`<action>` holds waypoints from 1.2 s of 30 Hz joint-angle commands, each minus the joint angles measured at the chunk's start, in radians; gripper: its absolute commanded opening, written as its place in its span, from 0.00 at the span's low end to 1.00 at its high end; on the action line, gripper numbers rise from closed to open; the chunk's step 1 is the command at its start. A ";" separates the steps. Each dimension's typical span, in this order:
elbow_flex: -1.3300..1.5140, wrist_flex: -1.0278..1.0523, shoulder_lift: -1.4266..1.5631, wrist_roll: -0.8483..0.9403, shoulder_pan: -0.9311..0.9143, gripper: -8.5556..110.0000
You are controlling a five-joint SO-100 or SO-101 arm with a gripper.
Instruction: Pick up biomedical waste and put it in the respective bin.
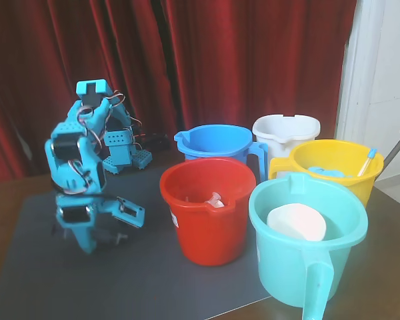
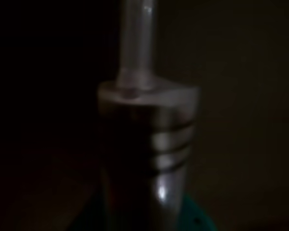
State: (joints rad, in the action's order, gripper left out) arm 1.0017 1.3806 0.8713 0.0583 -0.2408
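We see the claw (image 1: 123, 235) low at the worktop's (image 1: 27, 193) left, apparently gripping the syringe (image 2: 137, 57) filling the wrist view; next we judge a lift right toward the red bucket (image 1: 210, 230).

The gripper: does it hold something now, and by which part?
It seems to hold the syringe, which fills the dark wrist view. The gripper sits low over the mat, and where it grips cannot be told.
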 commanded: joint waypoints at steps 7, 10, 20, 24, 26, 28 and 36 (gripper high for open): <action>-0.279 0.272 0.015 -0.101 0.074 0.07; -0.291 0.282 0.028 -0.115 0.074 0.07; -0.541 0.517 0.031 -0.230 0.130 0.07; -0.621 0.565 0.031 -0.258 0.160 0.07; -0.624 0.565 0.038 -0.267 0.179 0.07; -0.623 0.565 0.063 -0.291 0.204 0.07; -0.621 0.565 0.189 -0.377 0.327 0.07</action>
State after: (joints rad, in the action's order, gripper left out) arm 0.4234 1.6045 0.9465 -0.2961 0.0399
